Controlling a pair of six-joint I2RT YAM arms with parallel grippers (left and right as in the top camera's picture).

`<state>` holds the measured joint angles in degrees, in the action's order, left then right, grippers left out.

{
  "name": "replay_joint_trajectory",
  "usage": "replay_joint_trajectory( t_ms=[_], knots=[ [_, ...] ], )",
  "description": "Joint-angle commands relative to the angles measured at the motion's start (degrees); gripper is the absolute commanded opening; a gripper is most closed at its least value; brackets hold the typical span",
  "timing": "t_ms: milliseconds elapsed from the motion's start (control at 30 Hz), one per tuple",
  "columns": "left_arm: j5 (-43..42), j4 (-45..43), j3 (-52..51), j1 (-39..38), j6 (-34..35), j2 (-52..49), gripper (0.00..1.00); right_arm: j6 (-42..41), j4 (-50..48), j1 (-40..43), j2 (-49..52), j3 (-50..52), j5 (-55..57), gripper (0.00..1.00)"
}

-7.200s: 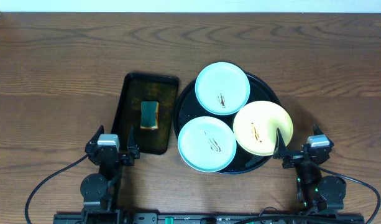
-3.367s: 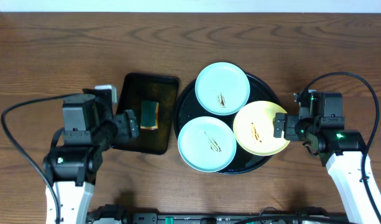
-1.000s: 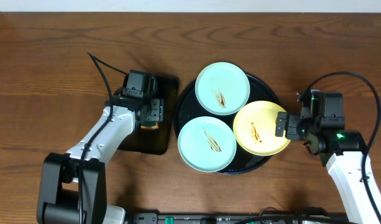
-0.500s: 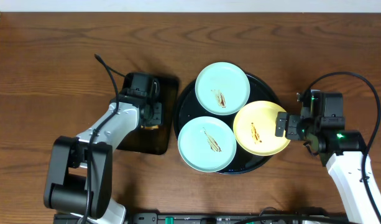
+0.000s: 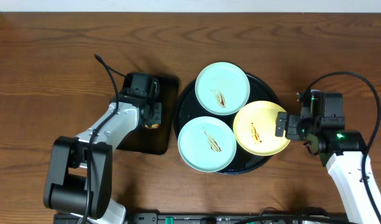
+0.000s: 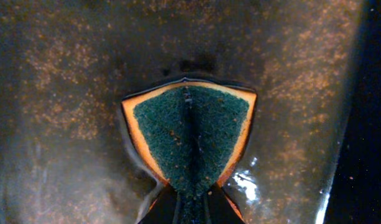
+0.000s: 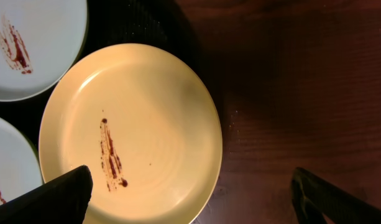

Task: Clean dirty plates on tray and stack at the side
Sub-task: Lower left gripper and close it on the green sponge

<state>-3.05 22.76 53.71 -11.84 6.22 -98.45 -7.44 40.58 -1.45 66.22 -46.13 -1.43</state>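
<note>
Over the rectangular tray [image 5: 140, 140] at 9 o'clock on the desk [image 5: 53, 50], the left claw [image 6: 190, 205] pinches a green sponge [image 6: 190, 140], its arm reaching in from 7 o'clock. Spread wide, the right claw [image 5: 282, 124] hovers at the 3 o'clock rim of the yellow plate [image 5: 260, 127], which shares the round tray [image 5: 185, 106] with two smeared mint plates [image 5: 222, 87].

Wood tabletop [image 5: 53, 56] bears round tray [image 5: 186, 107], rectangular tray [image 5: 156, 140].
</note>
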Motion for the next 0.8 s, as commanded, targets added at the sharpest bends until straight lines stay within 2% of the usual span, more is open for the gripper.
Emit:
replay_joint_trajectory(
  t_ms=[0,200,667,767],
  knots=[
    [-0.3,0.5,2.3,-0.1,0.3,3.7,0.08,-0.9,0.0,0.7,-0.1,-1.1,0.7,0.99],
    [-0.4,1.6,2.6,-0.1,0.3,7.7,0.08,-0.9,-0.1,0.7,-0.1,-1.1,0.7,0.99],
    [-0.3,1.1,1.2,-0.1,0.3,-2.4,0.08,-0.9,0.2,0.7,-0.1,-1.1,0.8,0.99],
    [-0.4,1.4,1.4,-0.1,0.3,-1.5,0.08,-0.7,0.9,0.7,-0.1,-1.0,2.1,0.99]
  ],
)
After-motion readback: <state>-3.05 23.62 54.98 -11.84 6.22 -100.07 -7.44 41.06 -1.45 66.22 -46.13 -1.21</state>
